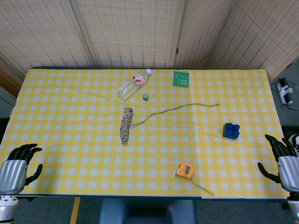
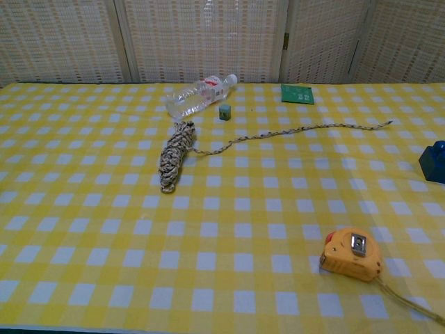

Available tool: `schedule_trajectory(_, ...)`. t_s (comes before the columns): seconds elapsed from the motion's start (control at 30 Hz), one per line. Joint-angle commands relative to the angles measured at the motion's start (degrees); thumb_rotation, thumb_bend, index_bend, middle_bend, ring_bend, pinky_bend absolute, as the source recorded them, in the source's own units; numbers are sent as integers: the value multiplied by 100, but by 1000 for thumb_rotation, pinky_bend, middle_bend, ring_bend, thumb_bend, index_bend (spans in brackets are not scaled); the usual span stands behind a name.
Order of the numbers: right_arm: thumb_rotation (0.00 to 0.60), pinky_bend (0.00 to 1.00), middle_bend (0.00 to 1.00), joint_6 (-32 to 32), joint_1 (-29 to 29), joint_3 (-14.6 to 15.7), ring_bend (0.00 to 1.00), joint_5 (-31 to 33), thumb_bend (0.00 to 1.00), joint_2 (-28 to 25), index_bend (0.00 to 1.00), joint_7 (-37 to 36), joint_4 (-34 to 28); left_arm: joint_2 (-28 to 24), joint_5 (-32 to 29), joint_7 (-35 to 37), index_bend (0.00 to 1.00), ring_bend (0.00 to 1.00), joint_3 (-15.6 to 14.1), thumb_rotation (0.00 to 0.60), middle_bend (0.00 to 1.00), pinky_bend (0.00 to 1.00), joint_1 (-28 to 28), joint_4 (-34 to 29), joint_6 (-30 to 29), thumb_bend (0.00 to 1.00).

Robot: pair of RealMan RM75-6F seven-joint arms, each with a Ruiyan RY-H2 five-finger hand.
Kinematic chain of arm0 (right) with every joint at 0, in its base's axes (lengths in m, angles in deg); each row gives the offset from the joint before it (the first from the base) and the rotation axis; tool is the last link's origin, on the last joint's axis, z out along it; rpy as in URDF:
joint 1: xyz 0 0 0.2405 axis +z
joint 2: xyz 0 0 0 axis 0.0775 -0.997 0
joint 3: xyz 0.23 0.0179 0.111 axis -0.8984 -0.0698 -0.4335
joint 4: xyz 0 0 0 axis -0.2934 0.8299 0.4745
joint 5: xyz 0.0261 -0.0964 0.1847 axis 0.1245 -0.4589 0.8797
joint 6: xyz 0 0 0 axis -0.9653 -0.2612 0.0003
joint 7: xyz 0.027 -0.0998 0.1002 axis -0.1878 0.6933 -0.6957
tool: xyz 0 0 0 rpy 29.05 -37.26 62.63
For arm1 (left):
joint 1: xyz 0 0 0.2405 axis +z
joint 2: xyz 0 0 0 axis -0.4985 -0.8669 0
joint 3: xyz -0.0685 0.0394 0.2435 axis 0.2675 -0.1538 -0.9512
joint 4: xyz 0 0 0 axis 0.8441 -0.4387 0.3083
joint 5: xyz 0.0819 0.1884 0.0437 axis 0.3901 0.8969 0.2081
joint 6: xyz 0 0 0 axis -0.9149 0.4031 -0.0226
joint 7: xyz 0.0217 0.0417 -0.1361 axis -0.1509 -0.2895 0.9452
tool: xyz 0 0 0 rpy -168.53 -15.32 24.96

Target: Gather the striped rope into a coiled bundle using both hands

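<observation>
Slightly ahead of both empty, spread hands, left hand (image 1: 16, 165) and right hand (image 1: 285, 158), the black-and-white striped rope (image 1: 126, 123) lies partly bundled, its tail loose.

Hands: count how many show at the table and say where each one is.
2. The left hand hovers at the near left edge of the table, fingers spread and holding nothing. The right hand hovers at the near right edge, likewise.
</observation>
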Motion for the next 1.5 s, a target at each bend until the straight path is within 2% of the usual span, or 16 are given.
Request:
schedule_trajectory(0.03, 600, 77, 139, -63, 70, -60, 177, 0, 356, 1, 22, 53, 10, 7, -53, -56, 333, 202, 19, 600, 253, 238, -25, -19, 55, 410)
schedule_trajectory(0.43, 600, 77, 131, -313, 209, -192, 175, 126, 355, 83, 21, 162, 15, -38, -74, -279, 337, 213, 183, 600, 253, 248, -284, -232, 300, 410)
schedule_trajectory(0.6, 600, 77, 125, -363, 224, -221, 170, 165, 355, 74, 22, 163, 12, -66, -64, -275, 336, 227, 463, 600, 253, 263, -805, -418, 807, 410)
schedule_trajectory(0.83, 600, 77, 121, -402, 236, -242, 167, 183, 355, 67, 22, 182, -7, -95, -368, 282, 321, 243, 904, 600, 253, 282, -1695, -904, 1876, 410)
schedule_trajectory(0.93, 600, 77, 121, -401, 231, -249, 167, 187, 355, 56, 22, 192, -23, 20, -671, 404, 308, 243, 1131, 600, 253, 284, -2091, -1001, 2313, 410)
schedule_trajectory(1.07, 600, 77, 121, -400, 213, -246, 168, 194, 356, 45, 22, 185, -32, 394, -1292, 463, 280, 244, 1465, 600, 253, 291, -2713, -996, 2942, 396)
schedule_trajectory(1.17, 600, 77, 121, -401, 194, -231, 168, 197, 356, 41, 22, 208, -41, 725, -1719, 325, 267, 244, 1629, 600, 252, 289, -3093, -895, 3197, 365)
schedule_trajectory(1.3, 600, 77, 121, -414, 179, -216, 168, 198, 356, 28, 22, 218, -72, 1258, -2270, -10, 228, 216, 1704, 600, 227, 262, -3548, -607, 3420, 303)
schedule_trajectory(1.5, 600, 77, 121, -382, 131, -205, 168, 209, 355, 6, 22, 223, -89, 1937, -3322, -820, 94, 113, 1690, 600, 128, 198, -4147, -169, 3528, 262)
